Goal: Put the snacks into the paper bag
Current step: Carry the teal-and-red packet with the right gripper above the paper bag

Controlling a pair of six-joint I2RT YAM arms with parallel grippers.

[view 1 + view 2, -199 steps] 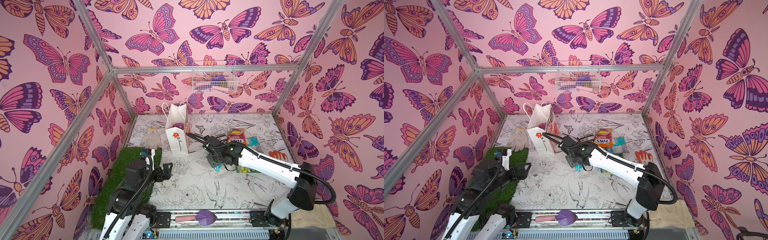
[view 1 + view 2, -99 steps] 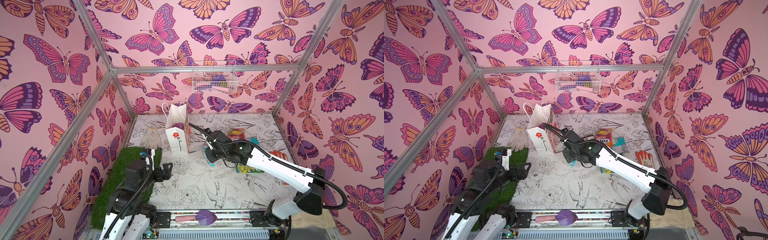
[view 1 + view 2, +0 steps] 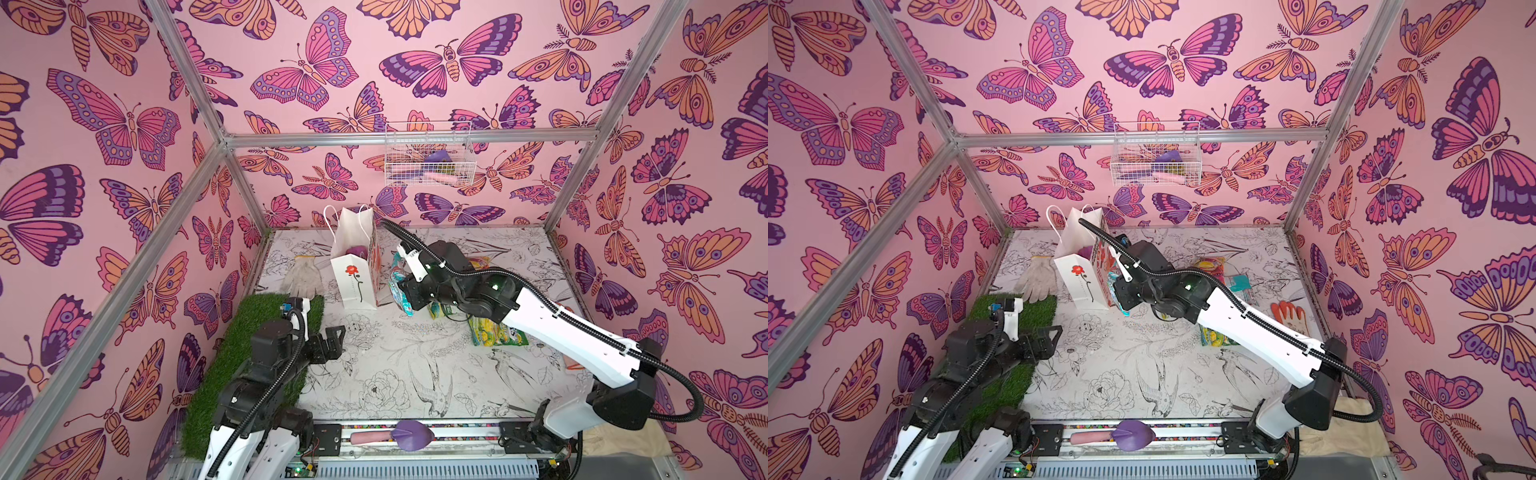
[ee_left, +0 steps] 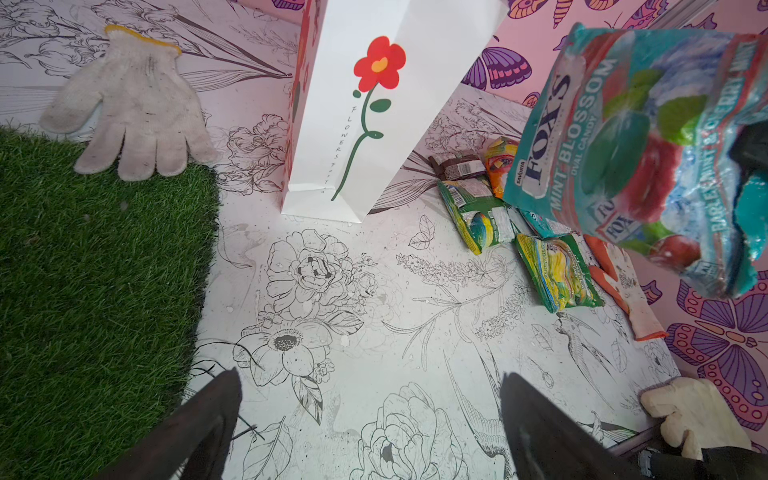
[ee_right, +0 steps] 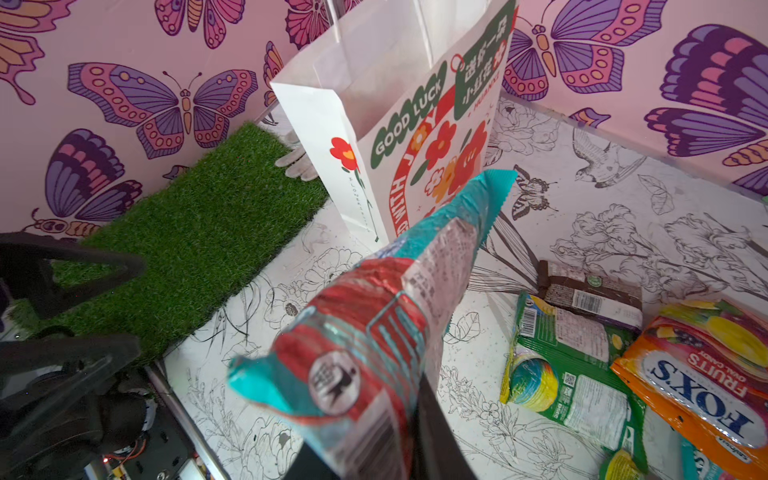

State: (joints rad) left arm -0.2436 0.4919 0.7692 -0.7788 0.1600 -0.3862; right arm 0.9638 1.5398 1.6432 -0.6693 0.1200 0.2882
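Note:
The white paper bag [image 3: 353, 270] [image 3: 1079, 274] stands upright at the back left, its red flower [image 4: 379, 62] facing me; something purple [image 3: 358, 250] lies inside it. My right gripper [image 3: 409, 291] [image 5: 382, 419] is shut on a teal FOX'S mint packet [image 4: 623, 145] [image 5: 374, 324], which hangs in the air just right of the bag and below its rim. On the floor to the right lie a green packet [image 5: 573, 365], a dark brown bar [image 5: 590, 295], an orange FOX'S bag [image 5: 698, 390] and a yellow-green bag [image 3: 494, 334]. My left gripper [image 3: 332, 340] [image 4: 370, 395] is open over the floor, holding nothing.
A white glove [image 3: 301, 276] lies left of the bag beside a grass mat [image 3: 249, 353]. An orange glove [image 3: 1289, 318] is near the right wall. A white wire basket [image 3: 428, 160] hangs on the back wall. A purple and pink object [image 3: 411, 434] rests on the front rail.
My right arm has carried the teal packet up and to the left, from the snack pile to the bag's side. The left arm has not moved.

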